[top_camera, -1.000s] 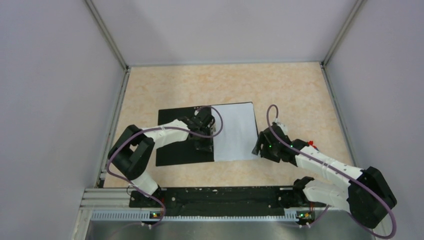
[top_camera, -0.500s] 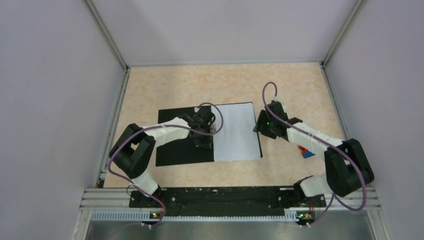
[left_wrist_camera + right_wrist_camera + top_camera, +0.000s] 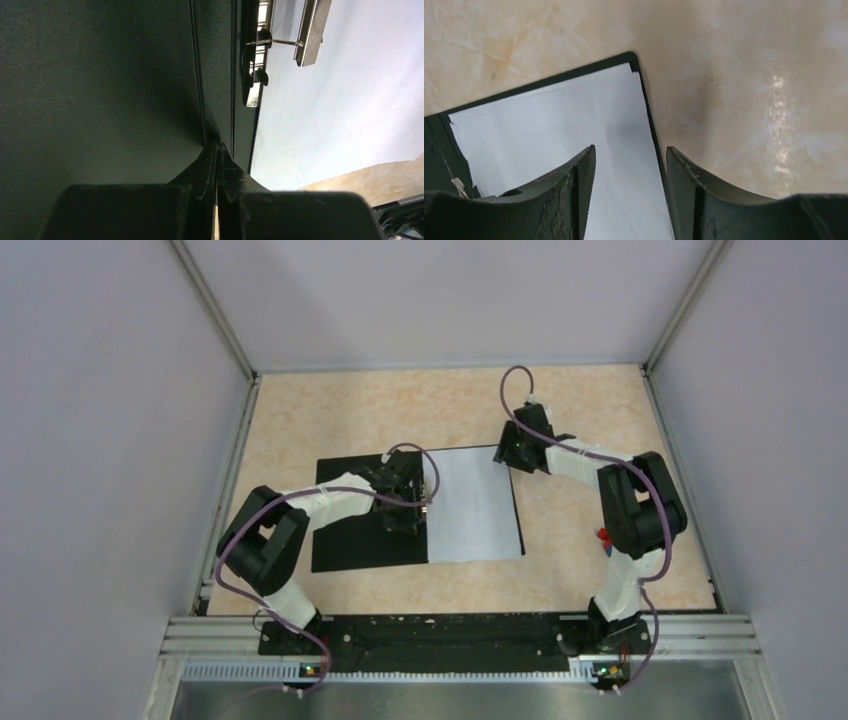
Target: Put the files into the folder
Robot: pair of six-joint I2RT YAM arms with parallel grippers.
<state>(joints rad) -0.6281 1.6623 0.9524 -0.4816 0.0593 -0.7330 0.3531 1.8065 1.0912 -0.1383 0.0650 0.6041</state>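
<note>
The folder [image 3: 355, 530] lies open on the table, black inside up. The white files [image 3: 475, 505] lie on its right half. My left gripper [image 3: 405, 518] is shut, and its tips rest on the crease by the spine. In the left wrist view the shut tips [image 3: 217, 146] touch the black inside [image 3: 100, 100], left of the metal spine clip [image 3: 257, 60] and the files [image 3: 340, 110]. My right gripper [image 3: 508, 455] is open at the folder's far right corner. In the right wrist view it [image 3: 630, 150] straddles the folder's right edge [image 3: 651, 120], one finger over the files [image 3: 549, 125].
A small red-and-blue toy block [image 3: 605, 537] lies on the table at the right, partly behind the right arm. Grey walls stand around the table. A black rail [image 3: 440, 630] runs along the near edge.
My right arm has swung away from the folder's near right edge to its far right corner. My left gripper has barely moved on the spine.
</note>
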